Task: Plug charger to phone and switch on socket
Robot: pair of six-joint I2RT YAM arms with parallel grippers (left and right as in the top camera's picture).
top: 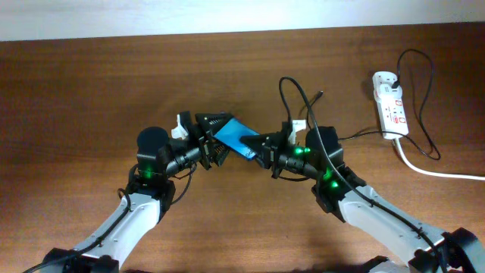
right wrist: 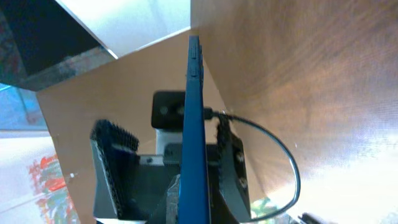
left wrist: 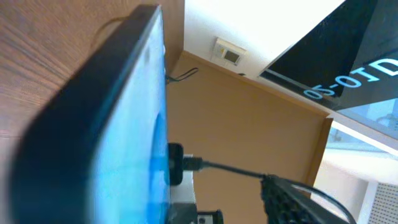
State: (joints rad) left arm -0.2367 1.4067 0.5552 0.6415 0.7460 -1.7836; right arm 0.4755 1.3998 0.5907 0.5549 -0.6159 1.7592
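While both arms meet mid-table, the phone (top: 236, 138) sits tilted btw the left gripper (top: 212, 140) and right gripper (top: 267, 148), blue screen up, one end at each.

Right wrist view: phone is edge-on w/ the left fingers either side. One finger (right wrist: 230, 165) is close against it and the other (right wrist: 115, 135) stands off w/ a clear gap, so the left jaws are parted and straddle the phone w/o clamping, while the right jaws are shut on it.

Left wrist view: phone fills the left side. One finger (left wrist: 286, 199) shows low right, apart from the screen. The other is hidden, but the left isn't gripping yet.

Socket (top: 390, 106) lies far right near the table (top: 76, 91) edge, well apart from the phone, its white cord (top: 432, 171) trailing right. Switch state is too small to read.

Charger (top: 362, 136) runs from the socket toward the right arm. Can't tell if its tip is in the phone.
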